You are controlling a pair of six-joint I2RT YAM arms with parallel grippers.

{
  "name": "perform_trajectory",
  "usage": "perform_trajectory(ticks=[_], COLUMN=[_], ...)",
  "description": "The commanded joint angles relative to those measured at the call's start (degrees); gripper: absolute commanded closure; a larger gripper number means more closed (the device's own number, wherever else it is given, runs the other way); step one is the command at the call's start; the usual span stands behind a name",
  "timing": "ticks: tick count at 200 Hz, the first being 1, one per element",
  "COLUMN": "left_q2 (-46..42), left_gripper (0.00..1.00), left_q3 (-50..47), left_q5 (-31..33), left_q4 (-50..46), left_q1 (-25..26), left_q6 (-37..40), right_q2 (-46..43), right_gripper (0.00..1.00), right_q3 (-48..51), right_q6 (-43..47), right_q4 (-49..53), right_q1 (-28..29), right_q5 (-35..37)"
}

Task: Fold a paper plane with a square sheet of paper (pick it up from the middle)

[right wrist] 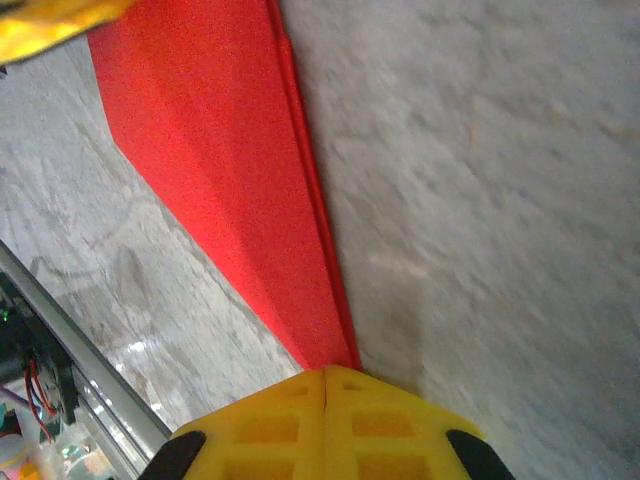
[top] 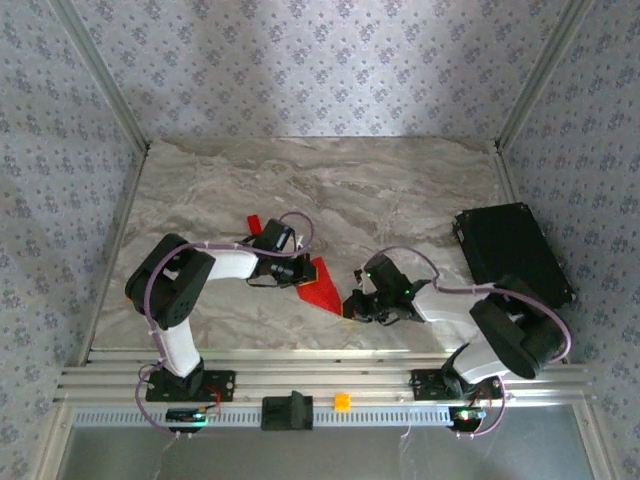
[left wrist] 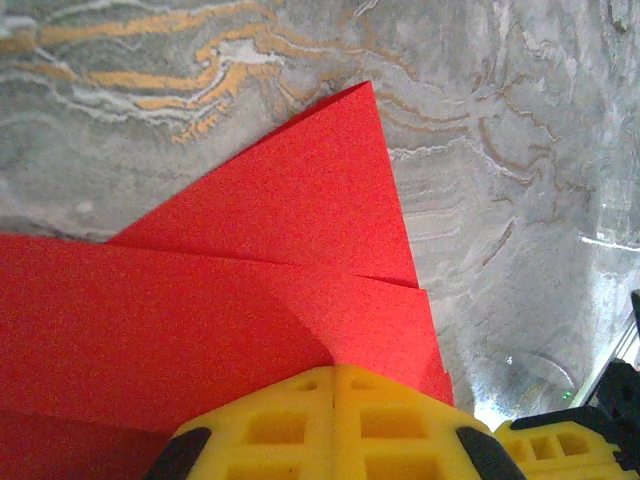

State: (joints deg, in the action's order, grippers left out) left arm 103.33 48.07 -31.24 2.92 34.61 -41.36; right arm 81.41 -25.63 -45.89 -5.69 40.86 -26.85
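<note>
The red paper point(top: 320, 284) is folded into a pointed wedge with layered flaps and lies low over the marble table between the two arms. In the left wrist view the paper's point(left wrist: 300, 230) wide end runs into the closed yellow pads of my left gripper point(left wrist: 335, 368), which is shut on it. In the right wrist view the paper point(right wrist: 220, 150) narrows to a tip at my right gripper point(right wrist: 325, 372), also shut. From above, my left gripper point(top: 305, 272) holds the wedge's upper left end and my right gripper point(top: 350, 303) touches its lower right tip.
A small bit of the red paper point(top: 254, 222) lies behind the left arm. A black box point(top: 510, 250) sits at the table's right edge. On the front rail point(top: 400, 385) stand a black part point(top: 287, 410) and a small orange piece point(top: 342, 401).
</note>
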Motion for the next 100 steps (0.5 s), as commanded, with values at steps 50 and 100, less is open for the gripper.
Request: perform_trajectory(ticks=[50, 100], left_q2=[3.46, 3.18], left_gripper=[0.96, 0.96], left_q3=[0.06, 0.35], left_q5=[6.37, 6.59], left_q4=[-6.62, -7.22], left_q1=[0.02, 0.08], left_q6=[1.50, 1.84], right_q2=[1.25, 14.17], right_gripper=[0.99, 0.98], right_q3=[-9.79, -16.29], right_q6=[0.35, -0.64], right_q4=[4.64, 3.01], right_q1=[-2.75, -1.32], right_q5=[-2.48, -2.21])
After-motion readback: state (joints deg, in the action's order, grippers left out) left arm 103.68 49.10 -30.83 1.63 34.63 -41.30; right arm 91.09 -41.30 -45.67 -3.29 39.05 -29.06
